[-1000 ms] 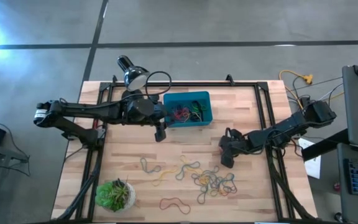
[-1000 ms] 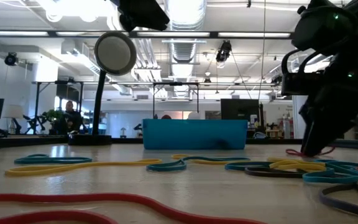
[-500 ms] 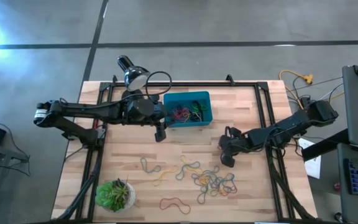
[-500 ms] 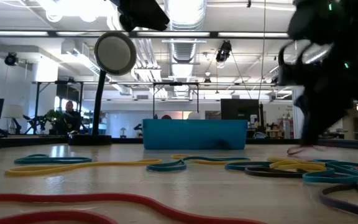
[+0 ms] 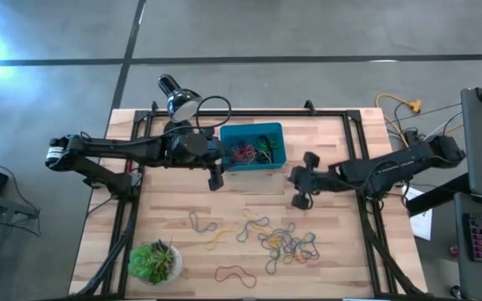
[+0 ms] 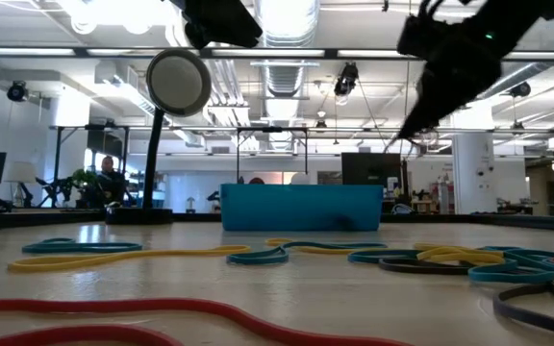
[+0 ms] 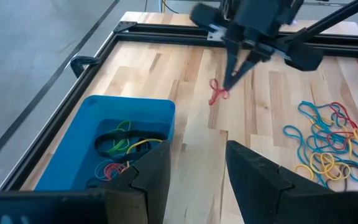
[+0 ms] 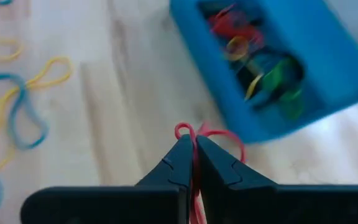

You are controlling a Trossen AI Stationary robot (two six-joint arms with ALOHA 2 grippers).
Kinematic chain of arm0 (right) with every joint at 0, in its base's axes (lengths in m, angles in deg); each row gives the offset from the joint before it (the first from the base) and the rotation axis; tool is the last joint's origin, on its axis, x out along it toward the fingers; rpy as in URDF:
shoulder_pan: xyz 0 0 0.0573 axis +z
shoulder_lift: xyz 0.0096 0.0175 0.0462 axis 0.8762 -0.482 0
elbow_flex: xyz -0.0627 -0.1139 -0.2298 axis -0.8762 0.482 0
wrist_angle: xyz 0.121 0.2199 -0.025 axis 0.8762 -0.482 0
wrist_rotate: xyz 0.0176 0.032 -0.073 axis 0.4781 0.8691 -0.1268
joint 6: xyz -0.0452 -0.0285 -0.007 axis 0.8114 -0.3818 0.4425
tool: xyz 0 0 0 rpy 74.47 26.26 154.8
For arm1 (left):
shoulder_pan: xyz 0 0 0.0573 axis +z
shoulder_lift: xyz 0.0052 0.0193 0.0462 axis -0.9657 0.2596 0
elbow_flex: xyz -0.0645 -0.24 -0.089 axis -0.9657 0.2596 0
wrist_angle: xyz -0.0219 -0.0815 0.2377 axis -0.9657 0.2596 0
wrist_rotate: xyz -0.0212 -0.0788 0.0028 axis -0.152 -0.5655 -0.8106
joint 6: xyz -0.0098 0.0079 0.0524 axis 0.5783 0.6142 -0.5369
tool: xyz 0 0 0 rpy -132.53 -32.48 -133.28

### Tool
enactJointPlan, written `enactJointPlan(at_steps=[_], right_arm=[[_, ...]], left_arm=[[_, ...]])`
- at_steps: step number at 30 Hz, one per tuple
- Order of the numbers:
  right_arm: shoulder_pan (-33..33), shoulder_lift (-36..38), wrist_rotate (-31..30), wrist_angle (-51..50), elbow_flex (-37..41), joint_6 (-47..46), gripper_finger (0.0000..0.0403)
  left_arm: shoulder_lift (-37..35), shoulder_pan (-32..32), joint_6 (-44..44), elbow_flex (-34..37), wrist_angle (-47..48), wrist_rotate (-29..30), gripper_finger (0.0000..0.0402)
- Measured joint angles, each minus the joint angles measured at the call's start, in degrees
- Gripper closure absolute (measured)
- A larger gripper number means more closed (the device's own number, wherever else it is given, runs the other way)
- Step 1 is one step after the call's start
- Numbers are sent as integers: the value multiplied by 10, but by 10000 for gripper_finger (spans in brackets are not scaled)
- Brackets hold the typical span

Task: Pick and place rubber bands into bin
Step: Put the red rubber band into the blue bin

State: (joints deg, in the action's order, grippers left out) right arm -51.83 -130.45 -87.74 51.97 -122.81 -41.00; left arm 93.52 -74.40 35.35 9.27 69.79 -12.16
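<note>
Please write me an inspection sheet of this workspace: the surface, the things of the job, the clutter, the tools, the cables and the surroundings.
Surface: wooden table inside a black frame.
Job's things: teal bin near the far edge, already holding several bands; loose rubber bands spread on the near half; one red band pinched in the right tool.
Clutter: potted plant at the near left corner; desk lamp at the far edge.
Tools: right tool shut on the red band, raised off the table beside the bin; left tool open, waiting by the bin's left side.
Cables: black loop behind the bin; yellow and black wires off the far right corner.
Surroundings: a person far back in the room.
</note>
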Motion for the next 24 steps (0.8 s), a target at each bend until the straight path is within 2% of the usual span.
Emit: enactJointPlan(at_steps=[6,9,14,18,24], right_arm=[[-98,-13,-2,33,-45,111,395],[-160,-25,20,64,-59,155,395],[-260,-63,115,115,-75,190,395],[-322,-115,190,118,-100,191,395],[-354,-204,281,115,-146,178,395]], left_arm=[[0,0,1,0,-1,0,262],[0,0,1,0,-7,0,262],[0,0,2,0,-22,0,262],[0,0,1,0,-33,0,262],[0,0,2,0,-34,0,262]])
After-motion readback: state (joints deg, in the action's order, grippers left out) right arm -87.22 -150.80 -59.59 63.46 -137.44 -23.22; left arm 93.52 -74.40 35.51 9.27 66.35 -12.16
